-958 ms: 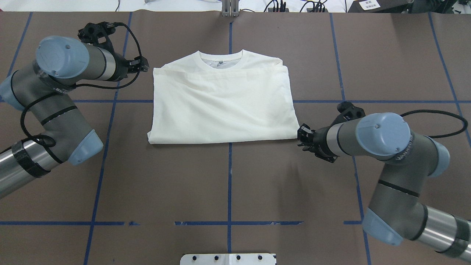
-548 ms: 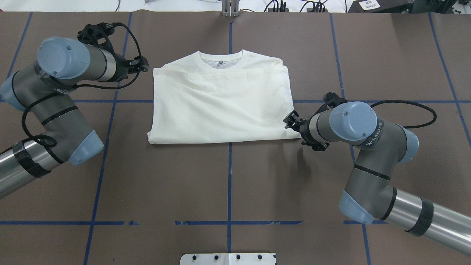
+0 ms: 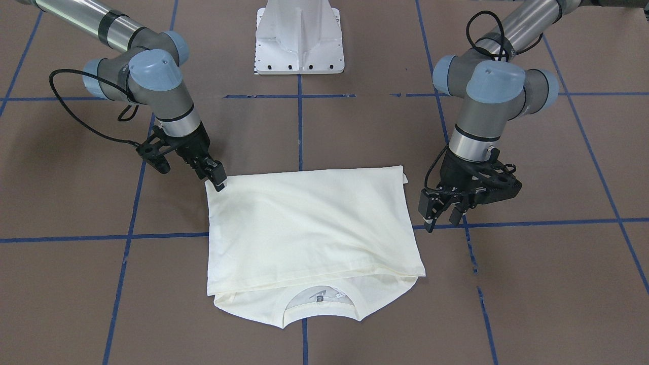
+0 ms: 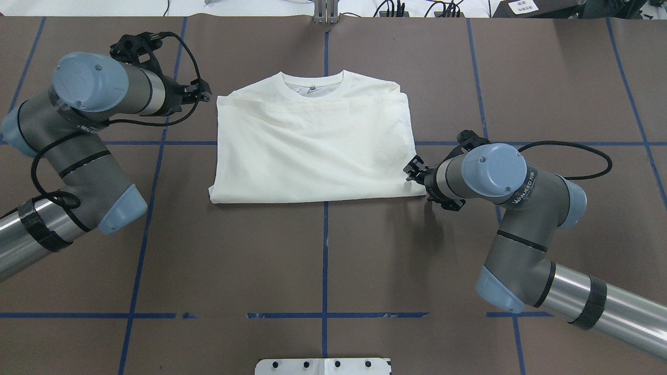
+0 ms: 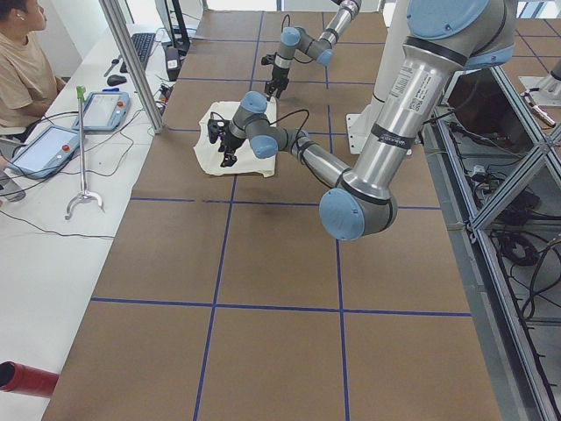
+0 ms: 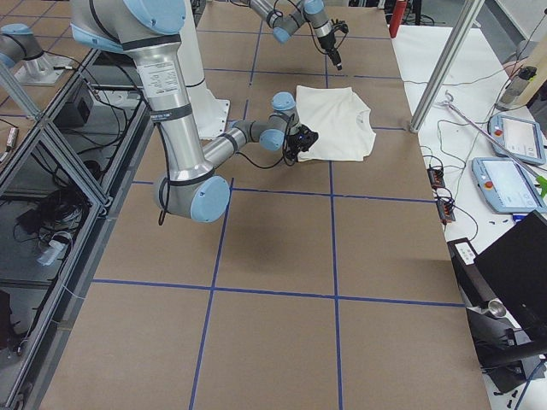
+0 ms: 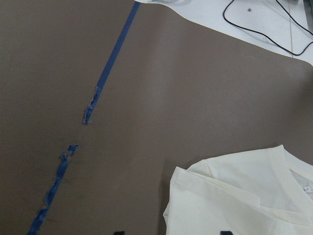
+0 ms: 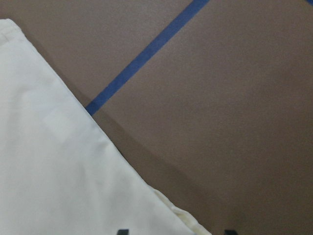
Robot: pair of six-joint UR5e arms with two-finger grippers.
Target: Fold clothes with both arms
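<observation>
folded cream shirt [image 4: 312, 151] lies flat at ctr of the overhead view, collar toward top, plain side up. lower fold edge runs straight; stacked layer edges show just under the collar. right gripper [image 4: 413, 173] sits at the shirt's lower-right corner, right on the edge. its wrist cam shows the fingertips apart w/ the hem corner btwn them, so jaws are spread, not pinching. left gripper [image 4: 202, 94] is just left of the upper-left corner w/ a small gap to the cloth, jaws also spread, holding nothing. brown table [image 4: 234, 260] has wide bare room below the shirt & on both sides, crossed by blue tape lines [image 4: 338, 315]. white base [image 4: 323, 366] at bottom ctr edge.
</observation>
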